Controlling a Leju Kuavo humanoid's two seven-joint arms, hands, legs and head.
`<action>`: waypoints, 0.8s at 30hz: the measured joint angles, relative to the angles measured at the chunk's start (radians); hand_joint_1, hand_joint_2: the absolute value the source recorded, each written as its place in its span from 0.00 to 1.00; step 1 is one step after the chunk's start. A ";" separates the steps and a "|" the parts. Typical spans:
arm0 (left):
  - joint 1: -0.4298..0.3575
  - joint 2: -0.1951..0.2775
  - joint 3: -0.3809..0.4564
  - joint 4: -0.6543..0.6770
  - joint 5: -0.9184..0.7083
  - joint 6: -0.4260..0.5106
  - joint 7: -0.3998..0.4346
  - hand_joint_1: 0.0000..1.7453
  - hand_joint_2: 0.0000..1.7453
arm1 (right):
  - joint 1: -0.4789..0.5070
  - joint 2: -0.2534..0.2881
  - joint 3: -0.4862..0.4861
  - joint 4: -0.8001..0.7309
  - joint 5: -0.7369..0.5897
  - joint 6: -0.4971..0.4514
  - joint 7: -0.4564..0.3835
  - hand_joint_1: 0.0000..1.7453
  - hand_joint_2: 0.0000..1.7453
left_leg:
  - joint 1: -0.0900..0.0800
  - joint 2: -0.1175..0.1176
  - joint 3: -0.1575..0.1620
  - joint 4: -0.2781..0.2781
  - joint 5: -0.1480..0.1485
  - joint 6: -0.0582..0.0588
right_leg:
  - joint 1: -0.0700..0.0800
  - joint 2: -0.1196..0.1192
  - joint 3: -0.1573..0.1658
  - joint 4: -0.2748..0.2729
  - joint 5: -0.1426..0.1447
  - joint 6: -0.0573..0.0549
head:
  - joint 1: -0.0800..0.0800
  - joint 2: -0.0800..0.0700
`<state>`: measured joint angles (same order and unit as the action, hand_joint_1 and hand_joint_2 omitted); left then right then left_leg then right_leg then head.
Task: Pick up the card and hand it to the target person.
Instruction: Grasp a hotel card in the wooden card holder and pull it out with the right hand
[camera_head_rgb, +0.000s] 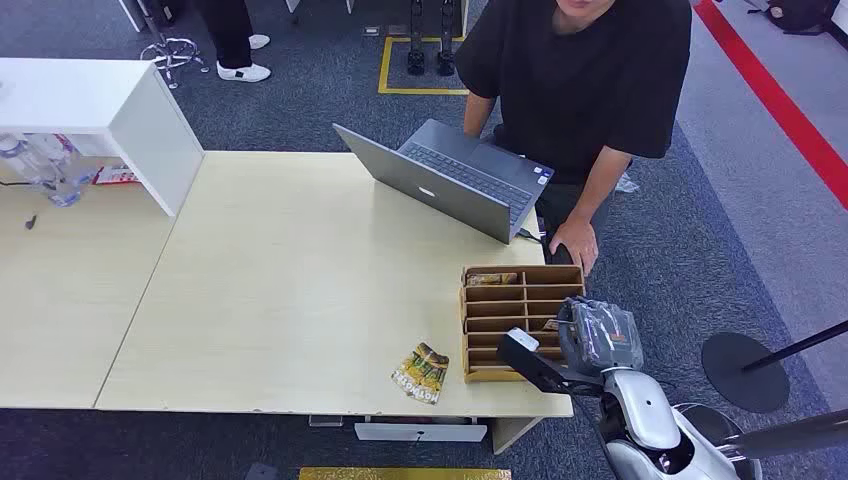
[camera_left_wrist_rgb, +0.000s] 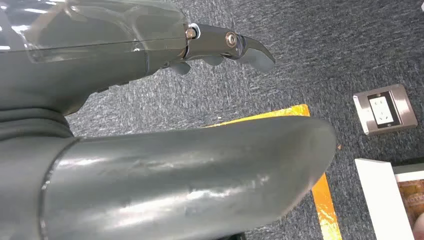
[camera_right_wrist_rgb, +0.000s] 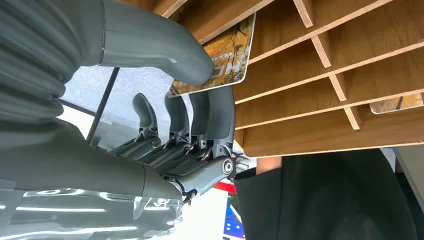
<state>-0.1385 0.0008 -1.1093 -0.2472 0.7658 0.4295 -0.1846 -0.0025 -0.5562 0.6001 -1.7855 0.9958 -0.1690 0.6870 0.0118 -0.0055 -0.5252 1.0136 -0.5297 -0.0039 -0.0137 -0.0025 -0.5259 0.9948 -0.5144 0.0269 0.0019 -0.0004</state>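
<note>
The card (camera_right_wrist_rgb: 227, 55) sits pinched between the thumb and fingers of the right hand (camera_right_wrist_rgb: 200, 100), its far end inside a slot of the wooden organizer (camera_head_rgb: 520, 320) at the tabletop's (camera_head_rgb: 290, 290) right edge. The target person (camera_head_rgb: 580, 80) sits just beyond the organizer, so the right hand would draw the card out lengthwise and carry it forward. The left hand (camera_left_wrist_rgb: 220, 47) hangs over the floor, fingers loosely apart, holding nothing.

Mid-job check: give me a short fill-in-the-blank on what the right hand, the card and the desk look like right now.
1. The right hand pinches a card at the wooden ____.
2. The open laptop faces the ____ in the black shirt.
3. A small pile of loose cards lies on the ____ beside the organizer.

Missing words: organizer; person; table
</note>
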 joint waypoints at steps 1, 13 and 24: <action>0.000 0.000 0.000 0.000 0.000 0.000 0.000 0.00 0.00 | 0.000 0.000 0.000 0.000 -0.001 0.000 0.000 0.74 1.00 | 0.000 0.000 0.000 0.000 0.000 0.000 | 0.000 0.000 0.000 0.000 0.000 0.000 | 0.000 0.000; 0.000 0.000 0.000 0.000 -0.001 0.000 0.000 0.00 0.00 | -0.002 0.002 0.000 -0.003 -0.010 0.000 -0.001 0.78 1.00 | 0.000 0.000 0.000 0.000 0.000 0.000 | 0.000 0.000 0.000 0.000 0.000 0.000 | 0.000 0.000; 0.000 0.000 0.000 0.000 -0.001 0.000 -0.001 0.00 0.00 | -0.004 0.002 -0.001 -0.018 0.034 -0.012 -0.002 0.87 1.00 | 0.000 0.000 0.000 0.000 0.000 0.000 | 0.000 0.000 0.000 0.000 0.000 0.000 | 0.000 0.000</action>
<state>-0.1385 0.0007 -1.1093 -0.2472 0.7651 0.4299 -0.1852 -0.0063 -0.5544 0.5988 -1.8033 1.0302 -0.1809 0.6847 0.0118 -0.0056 -0.5254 1.0136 -0.5297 -0.0039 -0.0137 -0.0026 -0.5259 0.9948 -0.5144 0.0269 0.0019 -0.0004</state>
